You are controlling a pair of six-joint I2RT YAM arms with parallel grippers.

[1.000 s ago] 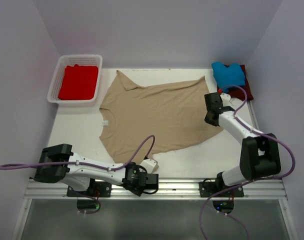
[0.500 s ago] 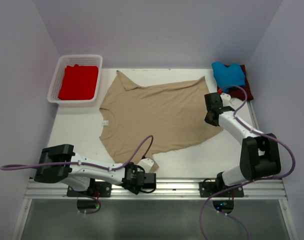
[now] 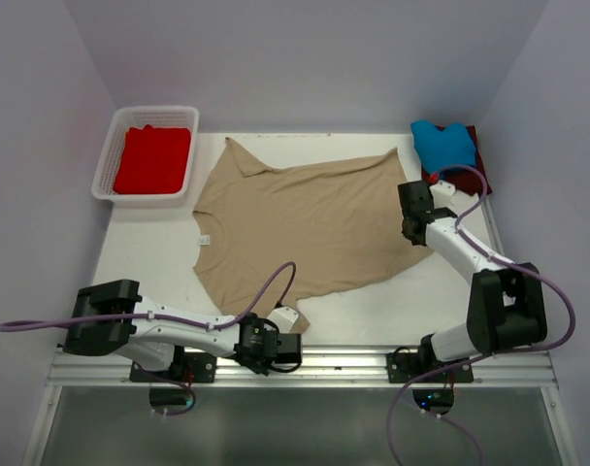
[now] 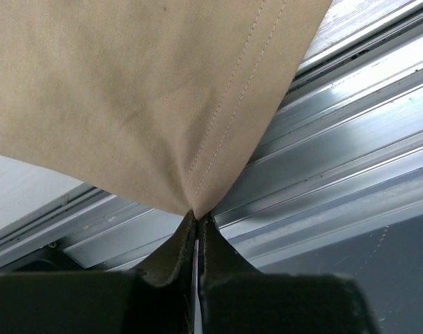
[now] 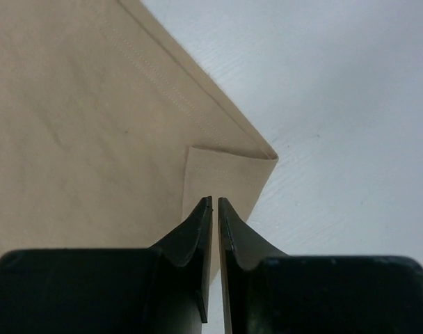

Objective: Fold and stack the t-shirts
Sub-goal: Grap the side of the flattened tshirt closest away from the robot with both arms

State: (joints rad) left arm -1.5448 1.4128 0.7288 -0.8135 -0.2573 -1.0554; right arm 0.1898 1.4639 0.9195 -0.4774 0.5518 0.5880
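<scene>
Top external view: the table (image 3: 149, 243) carries the tan t-shirt (image 3: 305, 218), spread flat across its middle. The white basket (image 3: 101, 184) stands at the far left with the red t-shirt (image 3: 151, 160) inside. The blue t-shirt (image 3: 442, 144) lies on the maroon t-shirt (image 3: 476, 146) at the far right corner.

Left wrist view: my left gripper (image 4: 197, 223) is closed, pinching the stitched hem corner of the tan t-shirt at the near table edge, over the metal rail (image 4: 350, 139).

Right wrist view: my right gripper (image 5: 215, 202) has its jaws drawn to a thin slit above a small turned-over corner at the shirt's right side. I judge this not yet a pinch on the cloth.

Step in hand, by my judgement: grasping for the first fold, with only the left pinch made. The next move calls for lowering my right gripper to pinch its corner before raising both corners together, keeping the edge between them taut, then carrying it across the shirt. Uneven lift would likely drag or wrinkle the cloth.
</scene>
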